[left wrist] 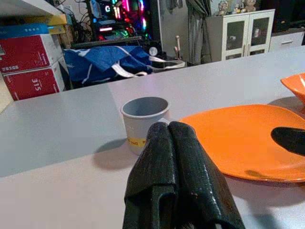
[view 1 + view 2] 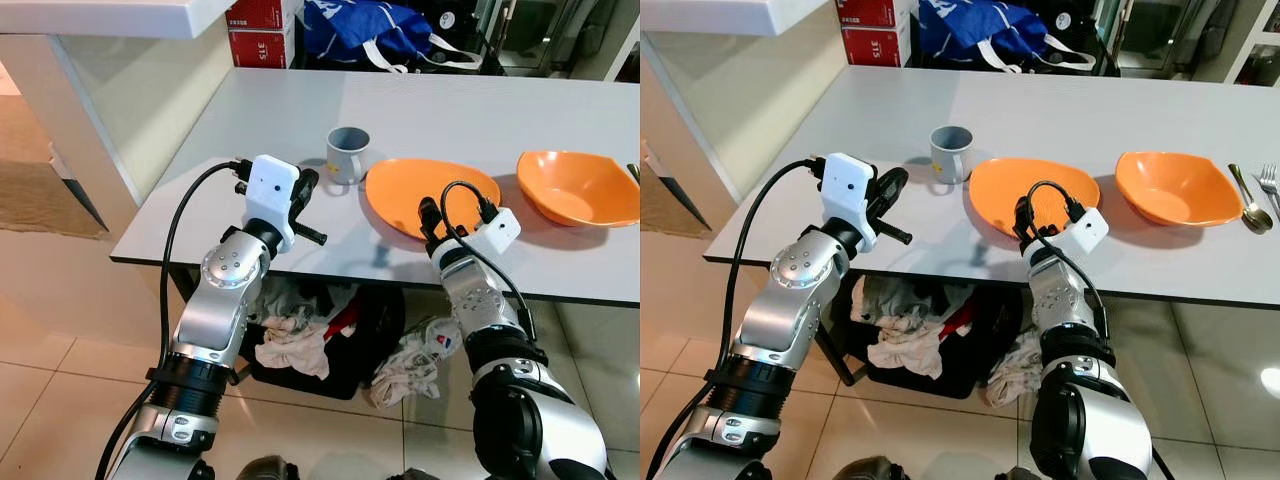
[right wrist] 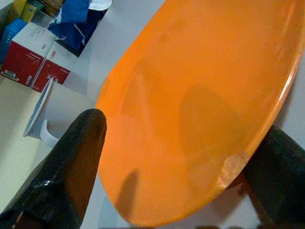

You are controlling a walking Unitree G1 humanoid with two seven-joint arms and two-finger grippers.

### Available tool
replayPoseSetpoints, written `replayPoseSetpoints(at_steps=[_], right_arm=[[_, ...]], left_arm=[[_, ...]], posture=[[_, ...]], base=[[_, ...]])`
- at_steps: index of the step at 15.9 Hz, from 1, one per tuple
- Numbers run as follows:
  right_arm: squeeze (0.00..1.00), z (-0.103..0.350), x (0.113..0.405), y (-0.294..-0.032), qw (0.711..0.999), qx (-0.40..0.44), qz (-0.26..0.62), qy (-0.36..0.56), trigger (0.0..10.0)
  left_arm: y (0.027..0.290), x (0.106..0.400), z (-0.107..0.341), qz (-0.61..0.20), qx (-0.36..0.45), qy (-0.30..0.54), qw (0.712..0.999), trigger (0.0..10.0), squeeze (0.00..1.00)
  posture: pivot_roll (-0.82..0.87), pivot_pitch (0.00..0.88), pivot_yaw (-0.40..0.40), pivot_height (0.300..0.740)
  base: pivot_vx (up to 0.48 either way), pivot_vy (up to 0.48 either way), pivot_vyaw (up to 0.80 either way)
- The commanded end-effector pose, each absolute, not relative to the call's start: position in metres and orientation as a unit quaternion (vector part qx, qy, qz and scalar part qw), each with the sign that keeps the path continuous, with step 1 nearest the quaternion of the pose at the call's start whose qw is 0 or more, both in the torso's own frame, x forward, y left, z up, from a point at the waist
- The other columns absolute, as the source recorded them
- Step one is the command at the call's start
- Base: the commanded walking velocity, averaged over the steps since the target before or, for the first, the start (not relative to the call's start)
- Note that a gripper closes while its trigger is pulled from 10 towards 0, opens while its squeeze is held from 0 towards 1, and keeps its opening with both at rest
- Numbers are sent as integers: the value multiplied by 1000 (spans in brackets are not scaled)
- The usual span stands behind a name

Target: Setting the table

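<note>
- Left eye view: we see our left gripper (image 2: 308,188) held over the grey bench (image 2: 250,120), the grey mug (image 2: 347,154) just beyond its tip. Our right gripper (image 2: 429,218) sits at the near rim of the orange plate (image 2: 432,195); the orange bowl (image 2: 577,187) lies well off to that gripper's right.
- Right eye view: a spoon (image 2: 1243,199) and a fork (image 2: 1270,181) lie past the bowl, far right of our right gripper.
- Left wrist view: our left gripper's fingers (image 1: 183,167) are pressed together, holding nothing; the mug stands just ahead.
- Right wrist view: our right gripper's fingers (image 3: 78,152) are spread wide, one either side of the plate's edge; whether they touch it we cannot tell.
</note>
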State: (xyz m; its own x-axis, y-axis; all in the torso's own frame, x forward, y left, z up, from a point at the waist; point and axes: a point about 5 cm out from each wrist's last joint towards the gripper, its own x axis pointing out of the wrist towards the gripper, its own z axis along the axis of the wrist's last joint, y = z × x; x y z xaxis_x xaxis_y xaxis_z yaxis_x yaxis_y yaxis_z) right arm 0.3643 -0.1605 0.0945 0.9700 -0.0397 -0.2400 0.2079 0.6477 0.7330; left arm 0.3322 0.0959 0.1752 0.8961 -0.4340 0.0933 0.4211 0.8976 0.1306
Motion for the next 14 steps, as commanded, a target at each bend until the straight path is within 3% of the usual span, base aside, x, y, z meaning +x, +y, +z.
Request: replayPoseSetpoints(at_steps=[1,14], right_arm=[[1000,96,364,-159,896,425,-71,104,10000],[1000,124,323,-166,924,358,-109,77,10000]], left_arm=[[96,333,174,-222,56,-56,972,10000,0],[98,333,174,-219,55,-57,972,10000,0]], posture=[[99,0,26,722],[75,0,13,722]], base=[[0,0,0],[0,0,0]])
